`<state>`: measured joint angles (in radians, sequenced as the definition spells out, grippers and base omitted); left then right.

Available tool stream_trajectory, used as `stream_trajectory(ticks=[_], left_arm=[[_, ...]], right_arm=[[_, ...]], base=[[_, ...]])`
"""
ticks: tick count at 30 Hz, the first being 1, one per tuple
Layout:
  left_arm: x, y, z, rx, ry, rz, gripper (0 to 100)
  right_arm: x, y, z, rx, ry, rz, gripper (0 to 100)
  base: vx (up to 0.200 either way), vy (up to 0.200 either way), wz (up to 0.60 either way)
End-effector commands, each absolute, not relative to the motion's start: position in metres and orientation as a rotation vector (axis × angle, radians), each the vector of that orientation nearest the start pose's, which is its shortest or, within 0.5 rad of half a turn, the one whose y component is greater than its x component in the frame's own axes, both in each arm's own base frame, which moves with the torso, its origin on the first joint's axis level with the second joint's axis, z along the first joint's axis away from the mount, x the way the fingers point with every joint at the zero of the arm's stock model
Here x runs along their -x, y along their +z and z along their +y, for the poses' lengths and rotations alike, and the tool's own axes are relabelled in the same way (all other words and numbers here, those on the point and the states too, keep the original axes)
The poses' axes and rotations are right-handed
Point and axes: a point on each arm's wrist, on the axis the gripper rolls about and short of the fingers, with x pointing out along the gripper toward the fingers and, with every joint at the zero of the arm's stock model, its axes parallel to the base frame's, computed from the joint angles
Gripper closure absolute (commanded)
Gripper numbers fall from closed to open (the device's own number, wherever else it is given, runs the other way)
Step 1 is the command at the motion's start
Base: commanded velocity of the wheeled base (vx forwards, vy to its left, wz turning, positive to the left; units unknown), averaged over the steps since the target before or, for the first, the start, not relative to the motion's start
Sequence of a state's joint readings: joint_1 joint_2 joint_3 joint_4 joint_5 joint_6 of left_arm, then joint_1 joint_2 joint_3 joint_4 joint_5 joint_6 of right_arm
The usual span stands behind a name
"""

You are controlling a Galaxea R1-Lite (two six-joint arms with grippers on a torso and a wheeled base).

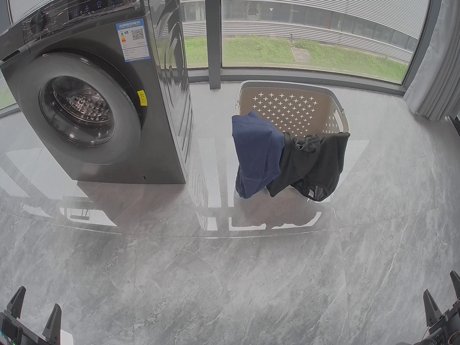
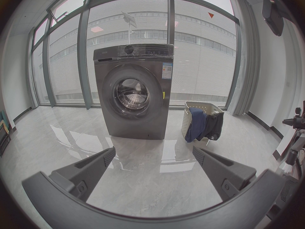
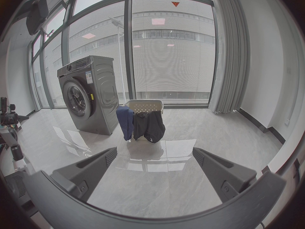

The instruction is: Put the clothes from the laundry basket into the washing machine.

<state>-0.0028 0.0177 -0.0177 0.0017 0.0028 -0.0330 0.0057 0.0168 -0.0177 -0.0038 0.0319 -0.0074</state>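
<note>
Glossy grey marble floor point(image 1: 239, 283); floor-to-ceiling windows point(image 1: 311, 25); pale curtain point(image 1: 438, 63) at the right; daylight.

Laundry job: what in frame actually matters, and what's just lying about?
Job:
washing machine
laundry basket
blue garment, draped over the basket's front rim
black garment, draped beside it

Lying about:
curtain
window post
</note>
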Motion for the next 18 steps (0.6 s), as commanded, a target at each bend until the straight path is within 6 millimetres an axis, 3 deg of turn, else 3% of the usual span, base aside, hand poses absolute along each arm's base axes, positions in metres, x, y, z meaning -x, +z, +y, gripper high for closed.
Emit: stream_trajectory(ticks=[1, 5, 10, 18], left_arm=[[0.0223, 0.0759, 0.0001, 0.032, 0.000, 0.008, 0], [0.0223, 0.0759, 0.0001, 0.023, 0.000, 0.008, 0], [0.0223, 0.0759, 0.0001, 0.034, 0.000, 0.008, 0], [0.0223, 0.0759, 0.0001, 0.029, 0.002, 0.008, 0]], right_arm=[[0.0219, 0.0762, 0.0006, 0.008, 0.038, 0.008, 0], [0.0219, 0.0762, 0.0006, 0.008, 0.038, 0.008, 0], [0.0219, 0.0762, 0.0006, 0.008, 0.037, 0.008, 0], [0.0218, 0.0763, 0.0006, 0.008, 0.038, 0.009, 0]], base=[[0.200, 0.000, 0.00], [0.200, 0.000, 0.00], [0.000, 0.000, 0.00], [0.000, -0.200, 0.00]])
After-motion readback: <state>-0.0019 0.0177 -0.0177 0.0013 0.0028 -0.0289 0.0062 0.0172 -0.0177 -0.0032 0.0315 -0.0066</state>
